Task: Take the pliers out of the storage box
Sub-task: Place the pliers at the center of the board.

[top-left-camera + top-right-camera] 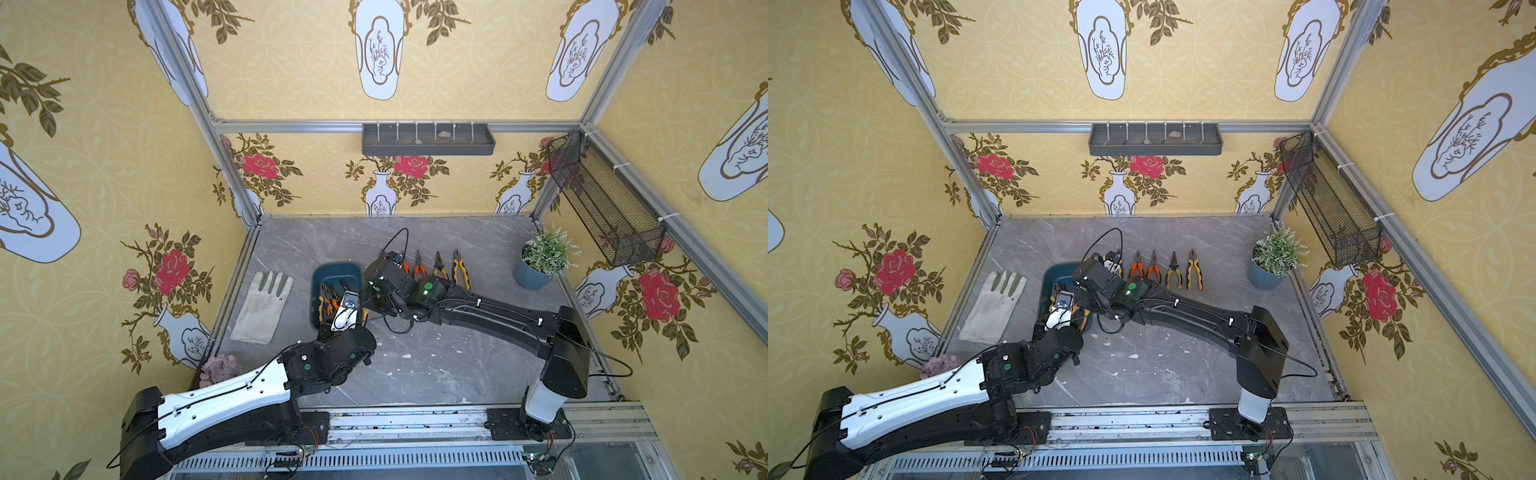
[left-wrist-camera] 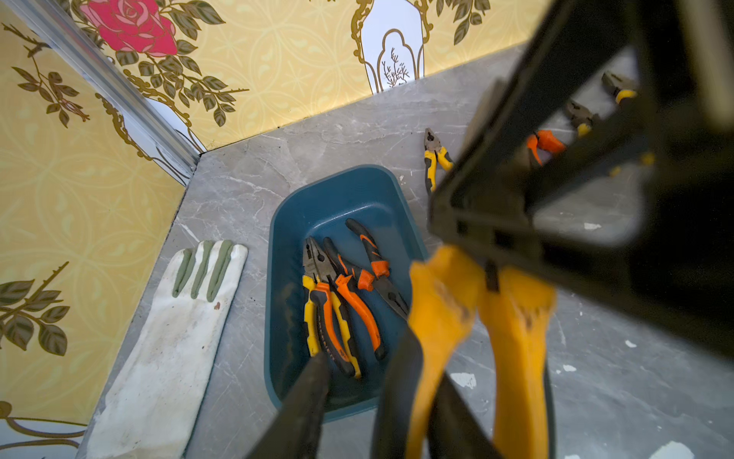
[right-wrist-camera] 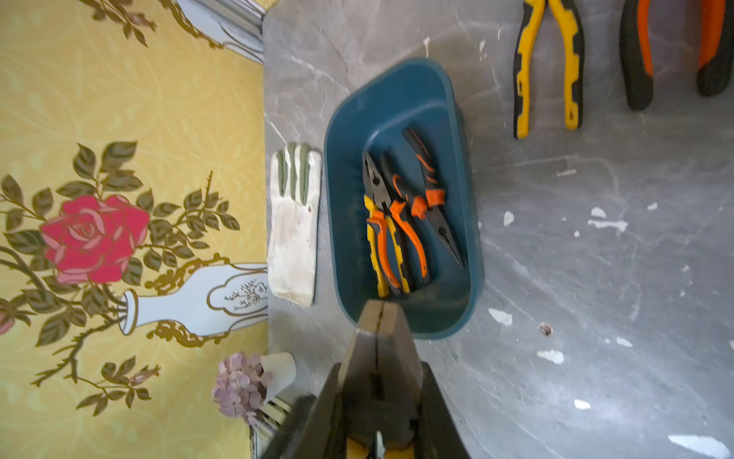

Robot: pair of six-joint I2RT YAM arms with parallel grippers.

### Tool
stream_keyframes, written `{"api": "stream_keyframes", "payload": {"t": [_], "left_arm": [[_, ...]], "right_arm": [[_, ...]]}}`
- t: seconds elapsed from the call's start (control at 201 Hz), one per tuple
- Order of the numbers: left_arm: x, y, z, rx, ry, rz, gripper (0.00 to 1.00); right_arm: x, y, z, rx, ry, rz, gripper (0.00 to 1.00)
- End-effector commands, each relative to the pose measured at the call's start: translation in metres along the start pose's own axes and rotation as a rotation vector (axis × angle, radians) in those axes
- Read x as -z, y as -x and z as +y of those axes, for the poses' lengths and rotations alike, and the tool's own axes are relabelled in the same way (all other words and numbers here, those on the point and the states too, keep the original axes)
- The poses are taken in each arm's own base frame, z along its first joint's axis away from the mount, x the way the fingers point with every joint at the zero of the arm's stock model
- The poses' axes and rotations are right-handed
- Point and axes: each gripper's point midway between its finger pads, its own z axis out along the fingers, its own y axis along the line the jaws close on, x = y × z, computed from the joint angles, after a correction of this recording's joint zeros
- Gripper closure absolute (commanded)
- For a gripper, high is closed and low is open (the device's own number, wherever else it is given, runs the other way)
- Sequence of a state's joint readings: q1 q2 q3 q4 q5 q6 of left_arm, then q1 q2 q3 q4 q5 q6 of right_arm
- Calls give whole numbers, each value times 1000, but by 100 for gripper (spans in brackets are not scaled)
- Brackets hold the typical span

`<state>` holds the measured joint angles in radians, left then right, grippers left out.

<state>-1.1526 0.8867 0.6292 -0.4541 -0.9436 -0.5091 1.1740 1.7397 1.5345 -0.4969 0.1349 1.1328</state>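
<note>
The teal storage box [image 1: 332,272] [image 2: 325,198] stands left of centre on the grey table. Three pliers [image 2: 337,302] [image 3: 397,230] with orange and yellow handles lie in it. Several more pliers [image 1: 461,270] [image 1: 1173,272] lie in a row on the table to the right of the box. My right gripper [image 3: 379,357] is shut on the dark head of a yellow-handled pliers [image 2: 516,337], held in the air by the box's near right corner. My left gripper [image 2: 363,369] stands open around those hanging handles, its fingers [image 2: 302,405] apart from them.
A white work glove [image 1: 262,307] lies left of the box. A potted plant [image 1: 540,262] stands at the back right, and purple flowers [image 1: 218,370] at the front left corner. A grey tray [image 1: 428,139] and a black mesh basket [image 1: 602,203] hang on the walls.
</note>
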Motion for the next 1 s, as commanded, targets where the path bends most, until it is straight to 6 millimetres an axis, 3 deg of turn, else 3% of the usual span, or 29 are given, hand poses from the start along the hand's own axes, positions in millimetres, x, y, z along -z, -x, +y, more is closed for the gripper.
{"api": "stream_keyframes", "payload": {"t": [0.0,0.05,0.184,0.393,0.642,0.856,0.936,0.991], "left_arm": [[4,12,1,76,-16,-50,30],[6,14,2,90,-30,-52,25],[13,15,4,122,-72,-53,22],[13,5,11,176,-67,-55,19],[4,-13,7,205,-58,-41,19],[1,-15,2,204,-64,-40,19],[1,-13,1,207,-69,-39,19],[0,-14,-1,203,-73,-34,19]], "right_arm": [[9,4,-9,67,-52,-19,100],[16,11,-13,90,-84,-50,100],[42,41,-46,187,-249,-151,100],[101,89,-145,194,-515,-191,100],[175,107,-254,118,-684,-183,100],[200,113,-258,281,-531,-292,100],[203,119,-273,234,-556,-279,100],[193,118,-287,196,-557,-176,100]]}}
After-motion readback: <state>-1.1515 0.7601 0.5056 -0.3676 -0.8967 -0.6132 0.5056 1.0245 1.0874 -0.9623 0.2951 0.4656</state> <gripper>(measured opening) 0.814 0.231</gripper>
